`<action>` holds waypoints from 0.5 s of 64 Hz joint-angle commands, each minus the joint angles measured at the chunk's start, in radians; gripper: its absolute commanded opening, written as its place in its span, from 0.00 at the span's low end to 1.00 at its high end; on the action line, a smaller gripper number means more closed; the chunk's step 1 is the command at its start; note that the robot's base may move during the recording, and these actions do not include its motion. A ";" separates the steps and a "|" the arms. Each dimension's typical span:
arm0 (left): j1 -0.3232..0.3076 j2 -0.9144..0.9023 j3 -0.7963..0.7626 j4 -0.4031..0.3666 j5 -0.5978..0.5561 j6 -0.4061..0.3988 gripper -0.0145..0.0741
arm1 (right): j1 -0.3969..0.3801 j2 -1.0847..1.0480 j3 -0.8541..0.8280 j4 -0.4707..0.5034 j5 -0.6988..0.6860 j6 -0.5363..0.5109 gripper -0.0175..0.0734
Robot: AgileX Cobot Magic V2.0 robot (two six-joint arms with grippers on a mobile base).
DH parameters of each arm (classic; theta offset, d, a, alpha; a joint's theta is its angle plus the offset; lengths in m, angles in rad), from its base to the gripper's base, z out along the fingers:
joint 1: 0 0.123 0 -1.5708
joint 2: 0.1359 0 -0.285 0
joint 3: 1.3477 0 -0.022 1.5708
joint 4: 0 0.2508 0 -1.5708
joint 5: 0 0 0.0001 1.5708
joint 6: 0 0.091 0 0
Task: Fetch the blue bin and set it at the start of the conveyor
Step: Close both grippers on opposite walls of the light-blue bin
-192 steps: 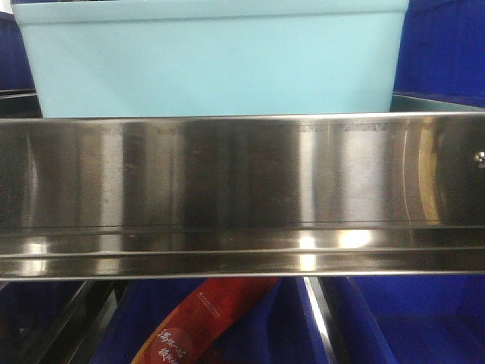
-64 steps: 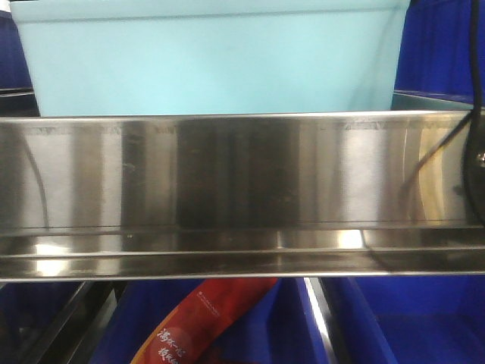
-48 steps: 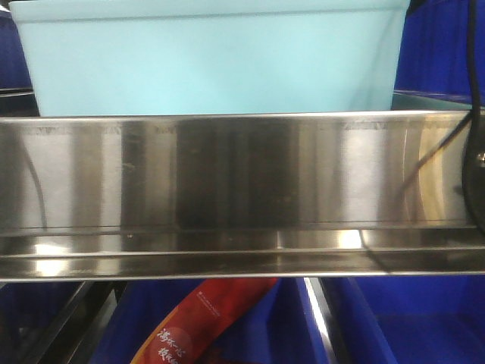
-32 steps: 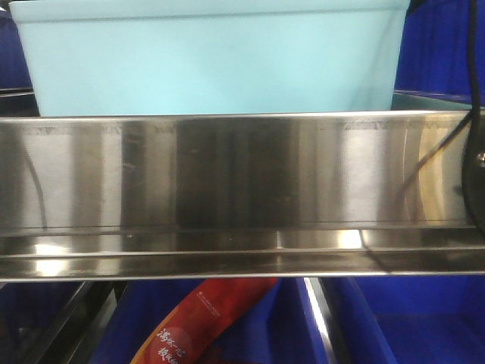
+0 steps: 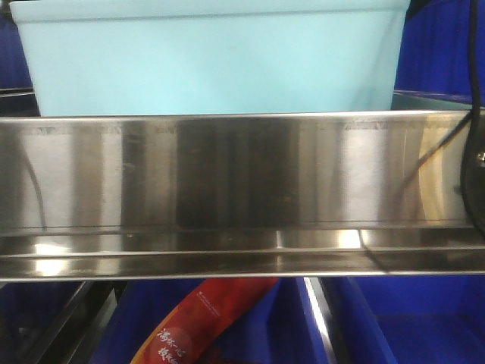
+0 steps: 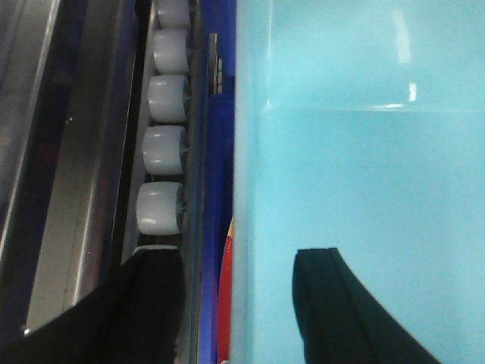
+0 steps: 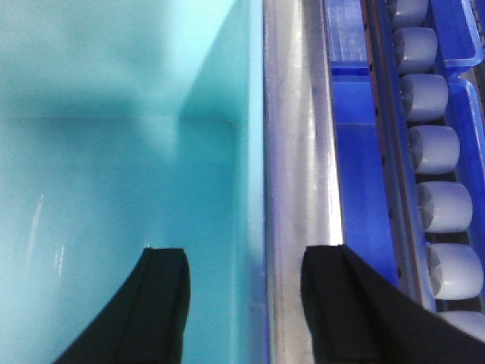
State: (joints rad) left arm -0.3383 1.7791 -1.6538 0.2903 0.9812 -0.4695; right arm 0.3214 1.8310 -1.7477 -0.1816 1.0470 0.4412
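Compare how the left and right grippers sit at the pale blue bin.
The left gripper has its outer finger in line with the white rollers; the right gripper has its over a steel rail. The left gripper has the blue bin on its view's right; the right gripper, on its view's left. Both are open, straddling a bin wall.

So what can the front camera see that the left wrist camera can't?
Only the front camera shows the shelf's wide shiny rail and a black cable hanging on the right. Only the left wrist camera shows the left gripper, open with one finger on each side of the bin's wall, and a row of white rollers. Both show the light-blue bin and some dark blue plastic beside it.
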 commanded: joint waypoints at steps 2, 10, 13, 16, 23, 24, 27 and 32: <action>0.002 0.003 -0.004 -0.014 -0.004 -0.007 0.46 | -0.004 0.005 -0.007 -0.006 -0.002 -0.004 0.46; 0.002 0.003 -0.004 -0.014 -0.004 -0.007 0.46 | -0.004 0.009 -0.007 -0.006 0.007 -0.004 0.46; 0.002 0.003 -0.004 -0.014 -0.004 -0.007 0.46 | -0.004 0.011 -0.007 -0.006 0.007 -0.004 0.46; 0.002 0.003 -0.004 -0.014 -0.004 -0.007 0.46 | -0.004 0.011 -0.007 -0.006 0.007 -0.004 0.46; 0.002 0.003 -0.004 -0.014 -0.004 -0.007 0.46 | -0.004 0.011 -0.007 -0.006 0.007 -0.004 0.46; 0.002 0.003 -0.004 -0.014 -0.004 -0.007 0.46 | -0.004 0.011 -0.007 -0.006 0.007 -0.004 0.46; 0.002 0.003 -0.004 -0.014 -0.004 -0.007 0.46 | -0.004 0.011 -0.007 -0.006 0.007 -0.004 0.46; 0.002 0.003 -0.004 -0.014 -0.004 -0.007 0.46 | -0.004 0.011 -0.007 -0.006 0.007 -0.004 0.46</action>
State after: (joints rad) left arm -0.3383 1.7831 -1.6538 0.2788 0.9812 -0.4695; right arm 0.3214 1.8463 -1.7477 -0.1816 1.0549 0.4412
